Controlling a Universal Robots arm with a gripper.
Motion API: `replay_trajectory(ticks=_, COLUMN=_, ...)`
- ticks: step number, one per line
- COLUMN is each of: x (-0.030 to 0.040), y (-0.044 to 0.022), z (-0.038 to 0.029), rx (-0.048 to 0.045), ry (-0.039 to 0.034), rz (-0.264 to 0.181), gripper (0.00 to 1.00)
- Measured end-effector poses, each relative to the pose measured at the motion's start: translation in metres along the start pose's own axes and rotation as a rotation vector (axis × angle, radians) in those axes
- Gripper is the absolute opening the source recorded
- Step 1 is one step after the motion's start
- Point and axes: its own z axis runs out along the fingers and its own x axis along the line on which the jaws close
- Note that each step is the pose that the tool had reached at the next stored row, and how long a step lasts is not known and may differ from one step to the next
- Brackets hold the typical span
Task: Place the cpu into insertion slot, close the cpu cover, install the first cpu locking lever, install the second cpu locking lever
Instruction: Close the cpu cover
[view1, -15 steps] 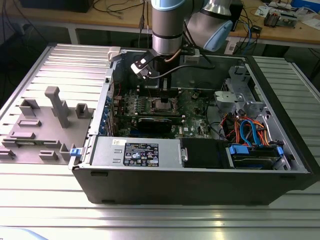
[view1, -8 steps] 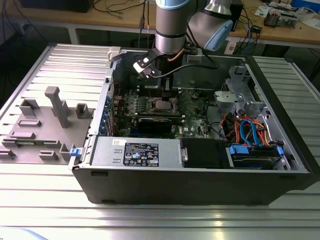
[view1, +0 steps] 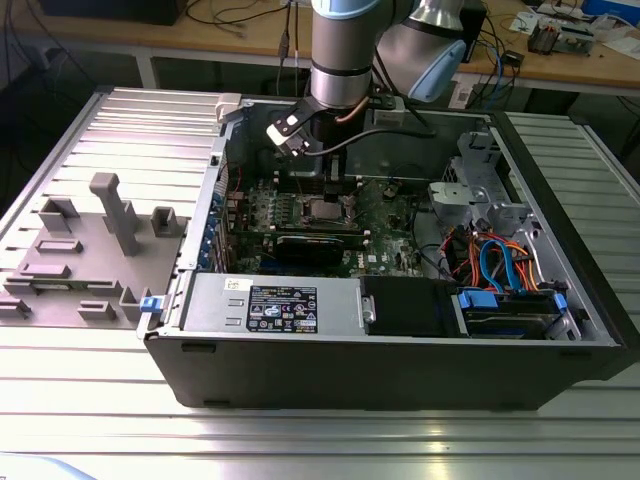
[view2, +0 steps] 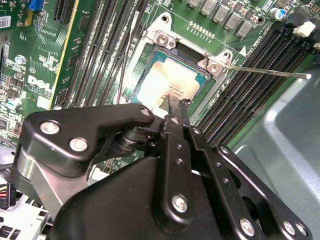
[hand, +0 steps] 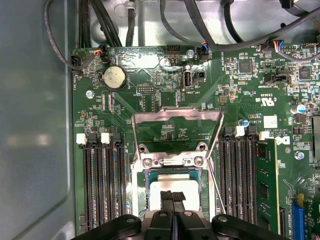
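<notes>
The cpu (hand: 172, 186), a flat square chip with a pale silver top, lies flat in the insertion slot (hand: 138, 196) on the green board; it also shows in the second wrist view (view2: 167, 82). My gripper (hand: 173, 196) hangs directly over it, black fingers pressed together with nothing between them, tips at or just above the chip's top (view2: 172, 103). The cpu cover (hand: 177, 116), a silver frame with a big cut-out, stands swung open behind the slot. A thin locking lever (view2: 265, 72) sticks out sideways, unlatched. In the exterior view the gripper (view1: 327, 195) reaches down into the open computer case.
Rows of long black memory slots (hand: 102, 185) flank the socket on both sides (hand: 245, 175). Cables (hand: 200, 30) hang beyond the board's far edge. The case's grey wall (hand: 35, 125) is close by. A drive cage with blue and orange cables (view1: 500, 270) fills the exterior view's right.
</notes>
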Motion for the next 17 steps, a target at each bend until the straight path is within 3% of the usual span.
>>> replay_trajectory(ticks=11, x=0.0003, y=0.0001, z=-0.0004, rx=-0.0004, ry=0.0003, rz=-0.015, gripper=0.11)
replay_trajectory(ticks=17, x=0.0002, y=0.0003, z=-0.0066, rx=-0.0007, ry=-0.0009, rz=-0.015, gripper=0.11)
